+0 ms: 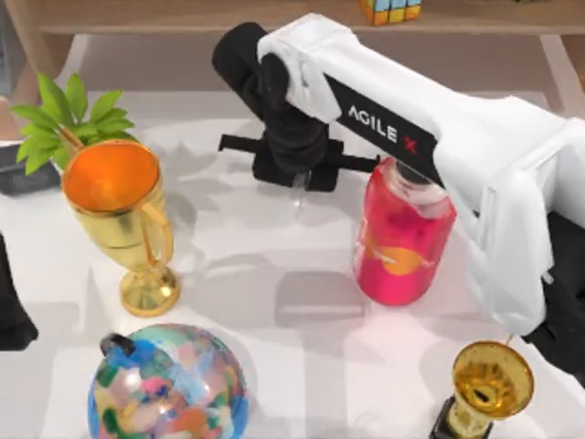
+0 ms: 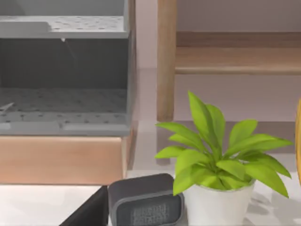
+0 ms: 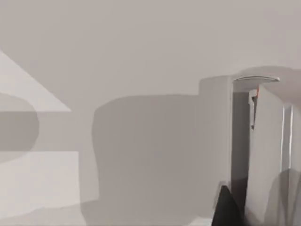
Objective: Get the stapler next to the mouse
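The job looks barely under way. The right arm reaches across the table [image 1: 274,274] from its right side, and the right claw [image 1: 297,176] hangs just to the left of the pink bottle [image 1: 402,238], a little farther back. Directly under that claw is the stapler [image 1: 299,190], a slim, clear sliver that is nearly the table's own colour, so it too sits just left of the bottle. I cannot tell whether the claw is spread around it, pinching it or merely over it.

I cannot make out where the mouse lies, so by my reckoning the carry and the setting down are all left to do. The left arm [image 1: 11,306] is parked far to the left of the bottle, at the table's edge, and its claw's state I cannot tell either.

Counting:
- one stapler
- one pink bottle
- two gold trophy cups, the big one [image 1: 114,206] with an orange inside well left of the bottle and the small one [image 1: 492,382] near it towards the front
- one speckled globe [image 1: 167,384]
- one potted plant [image 1: 69,123]
- one grey speaker-like box [image 2: 146,205]
- one Rubik's cube [image 1: 390,9] on the shelf behind
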You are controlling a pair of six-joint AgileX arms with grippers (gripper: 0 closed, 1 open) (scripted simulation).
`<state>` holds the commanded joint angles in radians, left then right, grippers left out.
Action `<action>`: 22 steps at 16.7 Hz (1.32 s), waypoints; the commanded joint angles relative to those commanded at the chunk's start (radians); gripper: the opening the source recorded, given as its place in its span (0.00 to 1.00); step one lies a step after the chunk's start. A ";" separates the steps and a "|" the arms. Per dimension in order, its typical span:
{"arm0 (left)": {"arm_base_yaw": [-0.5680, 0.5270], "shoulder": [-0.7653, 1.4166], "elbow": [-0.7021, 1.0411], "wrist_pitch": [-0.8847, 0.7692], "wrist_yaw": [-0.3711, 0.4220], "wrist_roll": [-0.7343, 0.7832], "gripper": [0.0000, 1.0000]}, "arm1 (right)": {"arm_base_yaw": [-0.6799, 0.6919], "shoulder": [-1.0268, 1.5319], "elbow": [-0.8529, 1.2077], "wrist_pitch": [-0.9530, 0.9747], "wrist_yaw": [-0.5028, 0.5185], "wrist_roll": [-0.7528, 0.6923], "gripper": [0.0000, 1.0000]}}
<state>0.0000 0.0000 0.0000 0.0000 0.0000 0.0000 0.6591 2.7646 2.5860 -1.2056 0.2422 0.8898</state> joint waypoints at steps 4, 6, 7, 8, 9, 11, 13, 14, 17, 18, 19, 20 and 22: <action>0.000 0.000 0.000 0.000 0.000 0.000 1.00 | -0.001 0.033 0.124 -0.091 0.000 0.002 0.00; 0.000 0.000 0.000 0.000 0.000 0.000 1.00 | -0.001 0.045 0.181 -0.132 0.001 0.000 0.00; 0.000 0.000 0.000 0.000 0.000 0.000 1.00 | -0.001 0.049 0.199 -0.146 0.001 -0.001 0.00; 0.000 0.000 0.000 0.000 0.000 0.000 1.00 | -0.001 0.051 0.209 -0.154 0.001 -0.001 0.00; 0.000 0.000 0.000 0.000 0.000 0.000 1.00 | -0.001 0.052 0.210 -0.155 0.002 -0.001 0.00; 0.000 0.000 0.000 0.000 0.000 0.000 1.00 | -0.001 0.052 0.210 -0.155 0.002 -0.001 0.00; 0.000 0.000 0.000 0.000 0.000 0.000 1.00 | -0.001 0.048 0.209 -0.152 0.001 0.000 0.00; 0.000 0.000 0.000 0.000 0.000 0.000 1.00 | -0.004 0.039 0.203 -0.151 -0.002 -0.003 0.00; 0.000 0.000 0.000 0.000 0.000 0.000 1.00 | -0.036 -0.040 0.142 -0.146 -0.033 -0.040 0.00; 0.000 0.000 0.000 0.000 0.000 0.000 1.00 | -0.054 -0.081 0.107 -0.144 -0.050 -0.061 0.00; 0.000 0.000 0.000 0.000 0.000 0.000 1.00 | -0.076 -0.128 0.067 -0.140 -0.069 -0.088 0.00; 0.000 0.000 0.000 0.000 0.000 0.000 1.00 | -0.102 -0.181 0.022 -0.134 -0.091 -0.119 0.00; 0.000 0.000 0.000 0.000 0.000 0.000 1.00 | -0.169 -0.297 -0.078 -0.114 -0.140 -0.201 0.00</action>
<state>0.0000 0.0000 0.0000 0.0000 0.0000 0.0000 0.4904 2.4676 2.5077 -1.3196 0.1020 0.6892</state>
